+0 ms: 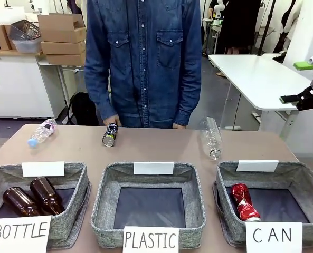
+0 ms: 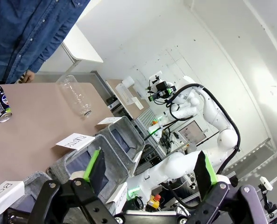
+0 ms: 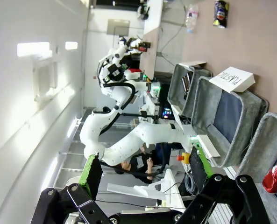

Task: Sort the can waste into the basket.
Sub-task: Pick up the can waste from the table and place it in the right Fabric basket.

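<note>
Above the table (image 1: 156, 150), both arms hang raised, jaws spread wide, holding nothing.

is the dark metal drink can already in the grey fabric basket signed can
No, the dark metal drink can sits on the brown table near the person.

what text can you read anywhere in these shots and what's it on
"BOTTLE": left sign on the left basket.
"PLASTIC": middle sign on the middle basket.
"CAN": right sign on the right basket.
Rim tags: blank in the front view; the backs of two read "BOTTLE" and "PLASTIC".
Dark can print: too small to read.
Labelled bottle: label blurred.
</note>
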Robot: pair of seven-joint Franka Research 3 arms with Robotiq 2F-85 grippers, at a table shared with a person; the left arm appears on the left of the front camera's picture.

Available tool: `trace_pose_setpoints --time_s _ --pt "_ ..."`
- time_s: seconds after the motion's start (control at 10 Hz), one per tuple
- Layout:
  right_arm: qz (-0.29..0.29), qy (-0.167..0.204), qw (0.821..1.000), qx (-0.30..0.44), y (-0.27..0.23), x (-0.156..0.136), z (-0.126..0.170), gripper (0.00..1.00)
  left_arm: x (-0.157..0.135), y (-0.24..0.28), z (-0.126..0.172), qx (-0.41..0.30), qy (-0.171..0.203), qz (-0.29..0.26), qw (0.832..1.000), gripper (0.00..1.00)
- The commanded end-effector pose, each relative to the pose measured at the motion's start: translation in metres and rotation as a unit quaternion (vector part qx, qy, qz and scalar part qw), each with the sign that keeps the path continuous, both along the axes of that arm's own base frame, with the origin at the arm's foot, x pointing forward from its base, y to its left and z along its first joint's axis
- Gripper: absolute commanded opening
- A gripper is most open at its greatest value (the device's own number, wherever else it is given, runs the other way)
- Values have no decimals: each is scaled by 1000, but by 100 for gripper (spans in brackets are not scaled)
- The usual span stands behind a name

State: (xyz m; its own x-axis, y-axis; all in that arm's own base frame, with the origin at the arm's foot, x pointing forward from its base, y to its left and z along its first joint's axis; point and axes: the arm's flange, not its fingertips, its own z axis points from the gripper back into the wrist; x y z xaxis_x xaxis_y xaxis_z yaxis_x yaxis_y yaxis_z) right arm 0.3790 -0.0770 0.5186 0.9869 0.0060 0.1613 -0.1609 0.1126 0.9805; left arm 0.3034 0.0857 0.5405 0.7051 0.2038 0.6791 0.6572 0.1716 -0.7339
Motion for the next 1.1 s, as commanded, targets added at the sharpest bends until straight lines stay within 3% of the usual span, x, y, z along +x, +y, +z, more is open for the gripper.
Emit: trace_pose_setpoints --time_s 0.0,0.2,0.4,0.6,0.7,0.8,1.0 --pt "10 -13 1000 -5 -2 -2 0 100 -1 -12 11 64 -9 13 998 100" --pt "10 -13 1000 -5 -2 -2 0 100 11 -39 10 158 -3 42 987 100" --pt "10 -13 1000 -5 -2 -2 0 100 23 -53 16 168 5 7 986 100" --pt "10 -13 1000 -5 -2 -2 0 100 -2 6 46 107 -20 43 993 100" --pt "10 -13 1000 -5 -2 -2 0 100 -23 44 56 97 -20 105 990 100" --pt "10 -13 1000 -5 -2 -2 0 100 -48 76 60 87 -16 158 984 100" --pt "10 -13 1000 -5 -2 -2 0 100 -61 101 48 82 12 189 978 100"
